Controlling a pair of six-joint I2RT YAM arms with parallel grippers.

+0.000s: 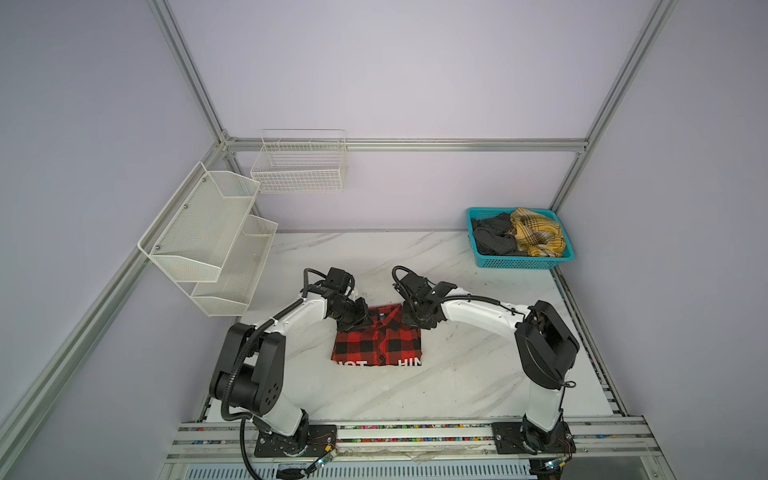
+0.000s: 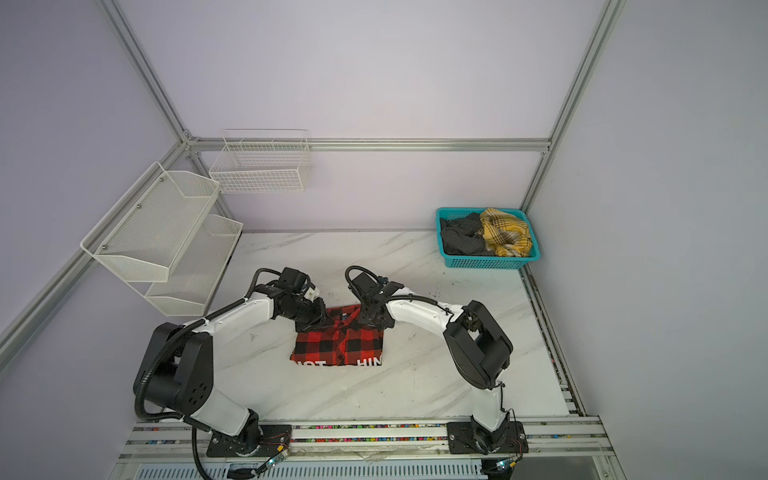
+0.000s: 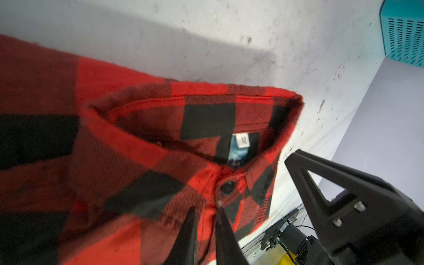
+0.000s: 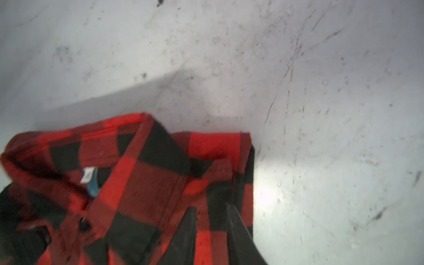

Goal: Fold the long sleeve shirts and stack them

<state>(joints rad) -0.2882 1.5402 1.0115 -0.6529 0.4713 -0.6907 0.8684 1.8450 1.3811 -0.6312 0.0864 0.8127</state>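
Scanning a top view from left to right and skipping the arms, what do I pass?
mesh shelf → wire basket → red-and-black checked shirt → teal basket holding clothes

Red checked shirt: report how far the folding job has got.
Done: the red checked shirt lies folded into a neat rectangle on the table. In hand: the left claw and right claw sit at its collar end; grip unclear. Left: the clothes in the teal basket lie crumpled; no stack yet.
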